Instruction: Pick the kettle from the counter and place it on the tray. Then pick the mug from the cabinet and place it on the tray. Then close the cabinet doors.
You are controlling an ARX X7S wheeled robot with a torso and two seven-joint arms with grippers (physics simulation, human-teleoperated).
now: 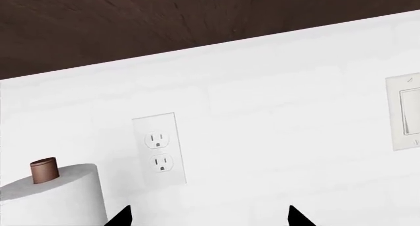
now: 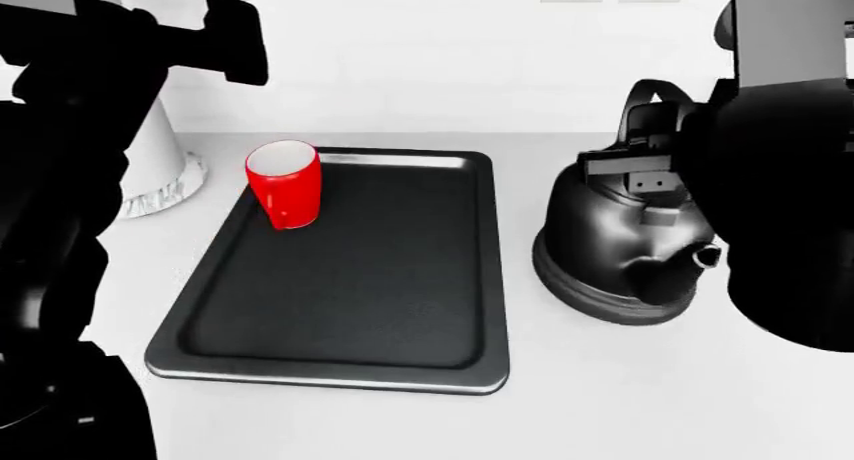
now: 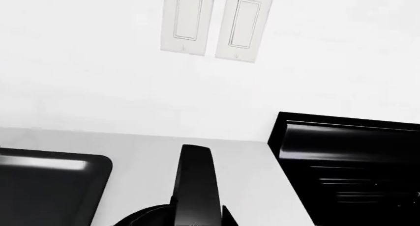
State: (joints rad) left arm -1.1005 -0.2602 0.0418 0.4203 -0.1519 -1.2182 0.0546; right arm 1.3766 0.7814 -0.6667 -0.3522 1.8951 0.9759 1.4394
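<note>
1. The kettle stands on the white counter just right of the tray, not on it; its arched handle rises toward the right arm.
2. The red mug stands upright inside the tray's far-left corner, white inside showing, which leaves the rest of the tray free for the kettle.
3. The right tool is hidden behind the arm in the head view; the right wrist view looks down the handle, so it seems lined up for a grasp, but I cannot tell whether it is apart or clamped.
4. The left tool is held high to the far left with its tips spread apart and nothing between them, facing a wall outlet and a paper towel roll.
5. By my judgement the kettle remains to be moved.
</note>
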